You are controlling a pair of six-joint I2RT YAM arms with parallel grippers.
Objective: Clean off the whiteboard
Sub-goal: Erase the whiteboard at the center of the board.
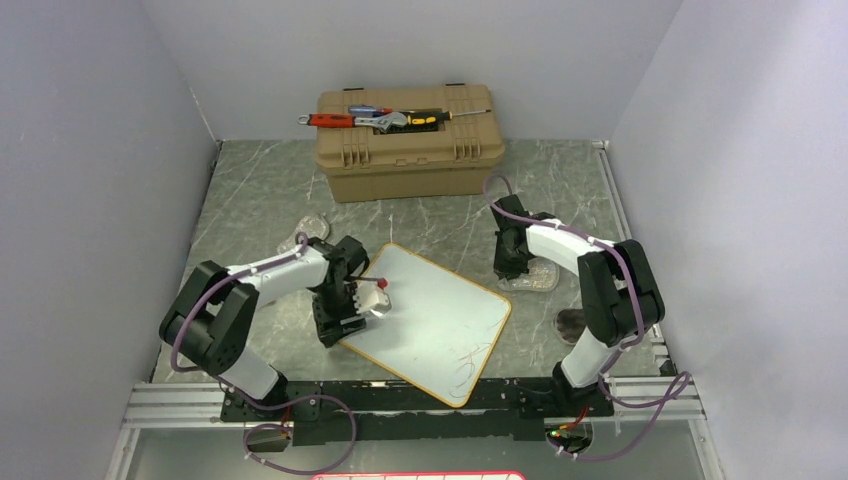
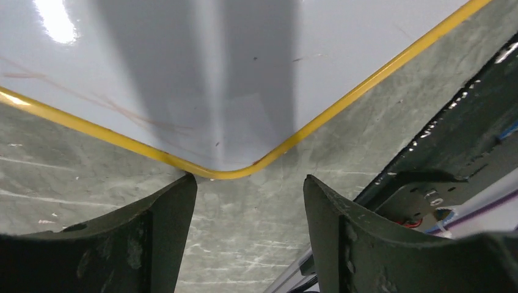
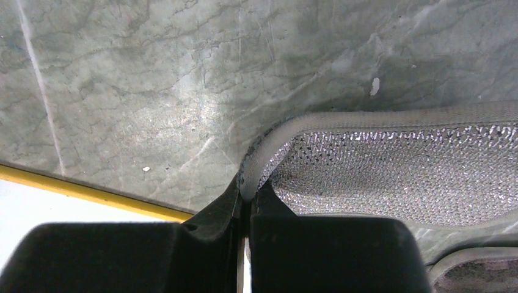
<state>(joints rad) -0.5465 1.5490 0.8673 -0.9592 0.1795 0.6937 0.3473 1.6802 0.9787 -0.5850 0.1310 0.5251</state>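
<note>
The whiteboard point(image 1: 440, 310) lay flat in the middle of the tabletop point(image 1: 250, 200), turned a bit sideways, between the two arms. It was not clean yet. Dark scribbles point(image 1: 463, 362) sat near its 6 o'clock corner, and thin reddish lines point(image 2: 104, 104) showed near its 9 o'clock corner. The left arm point(image 1: 280, 272) held its jaws open over that 9 o'clock corner, with nothing in them. At about 2 o'clock from the board, the right arm point(image 1: 565, 245) had its jaws shut tight on the edge of a shiny gray mesh cloth point(image 3: 397, 171). The cloth lay on the tabletop just beside the board. I think most of the wiping was left to do: the cloth had to get onto the board and rub the marks away.
</note>
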